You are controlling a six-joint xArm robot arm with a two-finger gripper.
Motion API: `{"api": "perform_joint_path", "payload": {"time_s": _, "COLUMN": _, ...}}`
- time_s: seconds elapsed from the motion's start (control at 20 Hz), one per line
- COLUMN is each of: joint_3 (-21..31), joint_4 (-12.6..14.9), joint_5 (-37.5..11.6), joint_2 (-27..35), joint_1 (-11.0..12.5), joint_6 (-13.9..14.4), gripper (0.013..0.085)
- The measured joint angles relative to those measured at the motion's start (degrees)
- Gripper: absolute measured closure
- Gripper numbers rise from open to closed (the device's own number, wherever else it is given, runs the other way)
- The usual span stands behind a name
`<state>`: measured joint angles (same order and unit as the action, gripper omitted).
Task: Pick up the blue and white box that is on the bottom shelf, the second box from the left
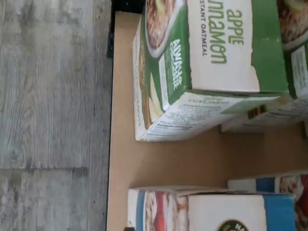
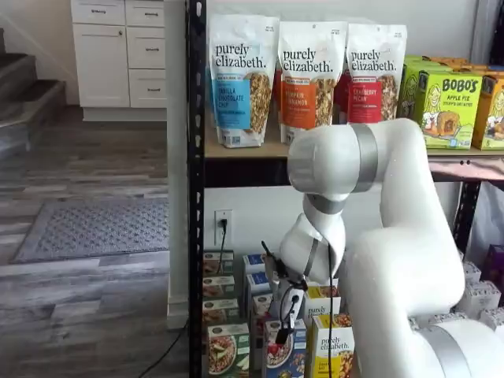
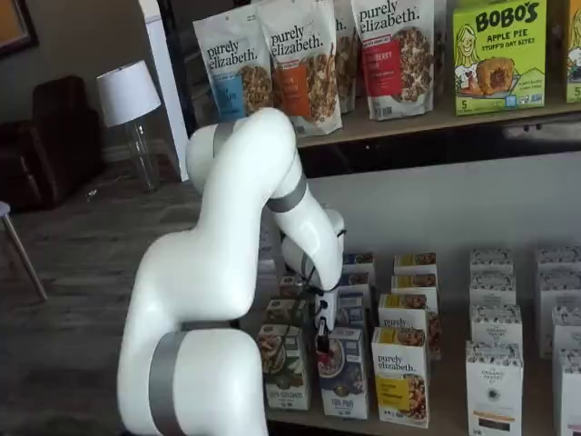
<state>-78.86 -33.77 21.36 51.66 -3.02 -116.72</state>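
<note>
The blue and white box (image 2: pixel 287 356) stands upright at the front of the bottom shelf (image 3: pixel 447 407), between a green-fronted carton (image 2: pixel 227 350) and a yellow-fronted carton (image 2: pixel 334 350). In the other shelf view the blue and white box (image 3: pixel 345 374) shows a cereal bowl on its front. My gripper (image 2: pixel 283 335) hangs just in front of that box, and its black fingers (image 3: pixel 321 343) hold nothing. In the wrist view the box's white and blue top (image 1: pixel 226 211) lies beside the green apple cinnamon carton (image 1: pixel 216 62) on the tan board (image 1: pixel 163 163).
More small cartons stand in rows behind and to the right on the same shelf (image 3: pixel 495 327). Granola bags (image 2: pixel 307 75) and green boxes (image 2: pixel 449 106) fill the upper board. A black rack post (image 2: pixel 195 197) stands to the left, above grey plank floor (image 1: pixel 48 96).
</note>
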Motion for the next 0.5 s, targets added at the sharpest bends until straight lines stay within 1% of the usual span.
{"api": "perform_joint_path", "payload": {"time_s": 0.25, "joint_3": -1.22, "joint_4": -0.13, "joint_5": -0.11, "joint_2": 1.25, "joint_1": 0.42, "joint_6": -0.54, "gripper": 0.013}}
{"api": "perform_joint_path", "payload": {"time_s": 0.35, "joint_3": -1.57, "joint_4": 0.68, "joint_5": -0.03, "joint_2": 1.68, "joint_1": 0.71, "joint_6": -0.11, "gripper": 0.013}}
{"api": "perform_joint_path", "payload": {"time_s": 0.5, "joint_3": -2.14, "joint_4": 2.78, "joint_5": 0.55, "joint_2": 2.25, "joint_1": 1.18, "joint_6": 1.32, "gripper": 0.013}}
